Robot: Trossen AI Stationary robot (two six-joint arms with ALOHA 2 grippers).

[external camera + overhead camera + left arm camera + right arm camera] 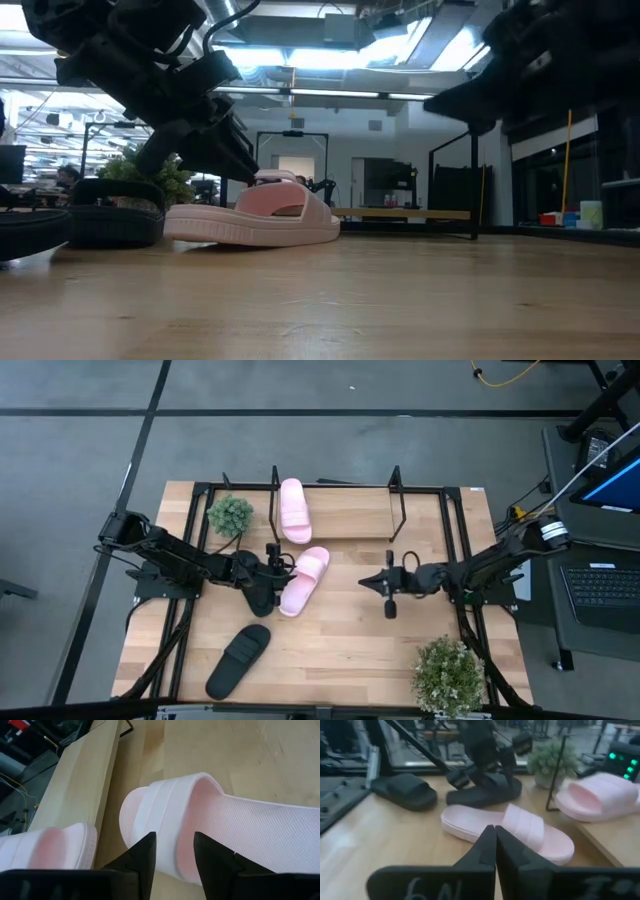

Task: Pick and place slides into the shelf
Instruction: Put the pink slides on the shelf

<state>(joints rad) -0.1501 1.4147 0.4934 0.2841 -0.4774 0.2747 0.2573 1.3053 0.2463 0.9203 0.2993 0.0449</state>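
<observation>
One pink slide (303,580) lies sole-down on the table, just in front of the shelf (350,520). My left gripper (175,852) is open at the side of this slide, one finger on either side of its strap (172,805). The other pink slide (292,510) rests on the shelf's board. One black slide (258,598) lies under my left arm, the other (238,660) near the table's front left. My right gripper (390,588) is shut and hovers to the right of the pink slide, touching nothing. My left gripper comes at the pink slide from the table's left, slanting down, its fingers (145,855) straddling the strap's side where it joins the sole (175,845). I cannot tell whether the fingers touch it. The slide lies flat on the table (250,225).
A small potted plant (230,513) stands by the shelf's left end, and a larger one (450,672) at the table's near right corner. The shelf's wire uprights (398,500) rise at its two ends. Its board right of the pink slide is bare.
</observation>
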